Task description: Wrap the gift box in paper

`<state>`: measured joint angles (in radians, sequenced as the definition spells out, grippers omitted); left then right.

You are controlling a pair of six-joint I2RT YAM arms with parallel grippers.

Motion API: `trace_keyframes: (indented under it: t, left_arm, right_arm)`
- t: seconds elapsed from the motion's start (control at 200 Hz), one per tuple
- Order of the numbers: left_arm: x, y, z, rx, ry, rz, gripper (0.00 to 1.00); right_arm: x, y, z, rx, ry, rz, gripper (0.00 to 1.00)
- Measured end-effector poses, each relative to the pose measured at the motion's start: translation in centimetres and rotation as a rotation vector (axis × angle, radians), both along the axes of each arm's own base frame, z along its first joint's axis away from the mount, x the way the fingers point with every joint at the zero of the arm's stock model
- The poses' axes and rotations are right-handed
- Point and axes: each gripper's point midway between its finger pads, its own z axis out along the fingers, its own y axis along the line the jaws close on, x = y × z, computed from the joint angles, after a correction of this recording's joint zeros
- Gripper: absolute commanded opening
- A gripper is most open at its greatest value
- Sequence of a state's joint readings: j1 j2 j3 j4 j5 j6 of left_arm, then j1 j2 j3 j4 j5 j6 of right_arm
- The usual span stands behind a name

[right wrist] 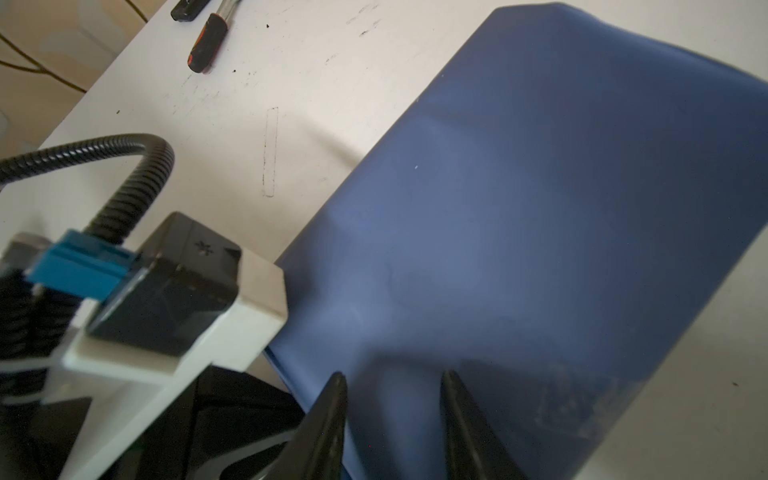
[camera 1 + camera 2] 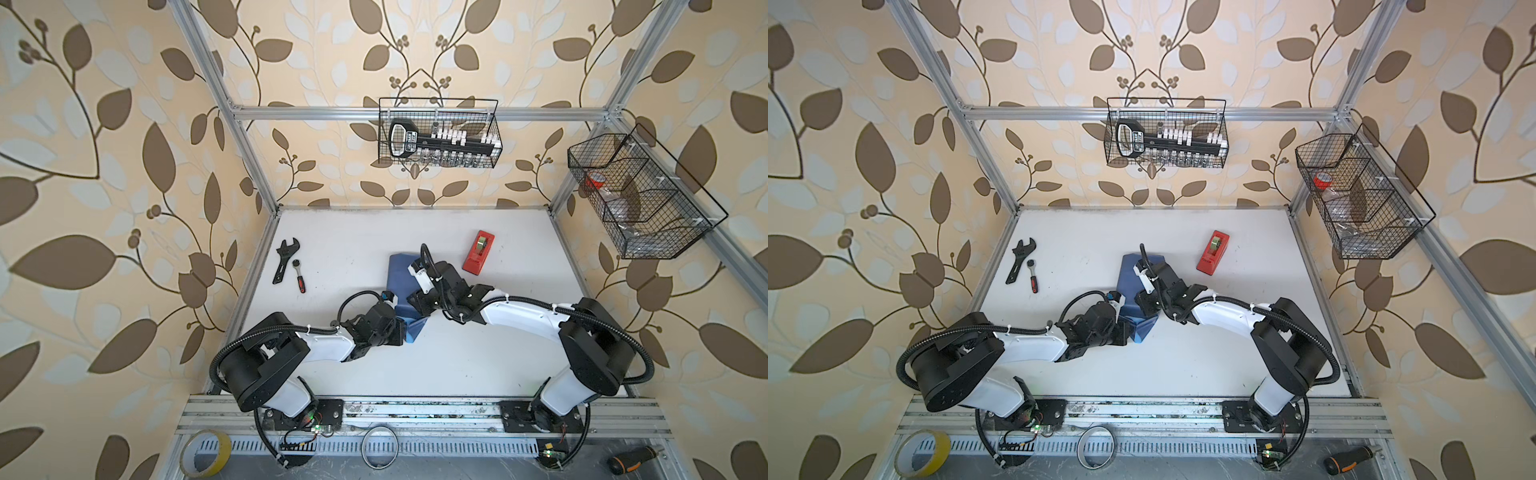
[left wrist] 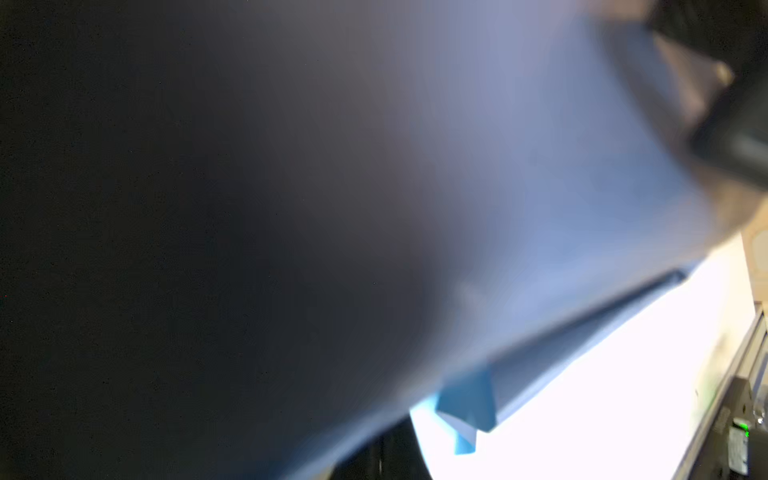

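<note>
White counter (image 2: 457, 365) is carrying the job: the left tool (image 2: 401, 332) is clenching a loose flap of the paper (image 2: 401, 270) at its tips. Jaws apart, the right tool (image 1: 394, 376) is pressing the paper beneath it. Thin and crease-prone, it seems best pinched at flap edges.

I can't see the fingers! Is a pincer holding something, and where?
Left pincer seems shut on the paper, at its near flap. Right pincer, open over it, holds nothing.
</note>
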<state>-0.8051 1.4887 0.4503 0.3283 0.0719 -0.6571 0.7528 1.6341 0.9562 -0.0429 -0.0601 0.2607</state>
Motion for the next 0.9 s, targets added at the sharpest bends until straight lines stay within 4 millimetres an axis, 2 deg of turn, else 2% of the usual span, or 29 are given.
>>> trace_keyframes:
  t: [0.45,0.899]
  left_arm:
    - [-1.7,-0.9,-0.1,-0.034,-0.018,-0.033,0.0]
    - [-2.1,-0.2,-0.1,-0.032,-0.003,-0.005,0.0]
  right_arm:
    - [0.1,0.1,0.0,0.0,0.0,0.001,0.39]
    - [-0.1,0.2,0.0,-0.001,0.001,0.005,0.39]
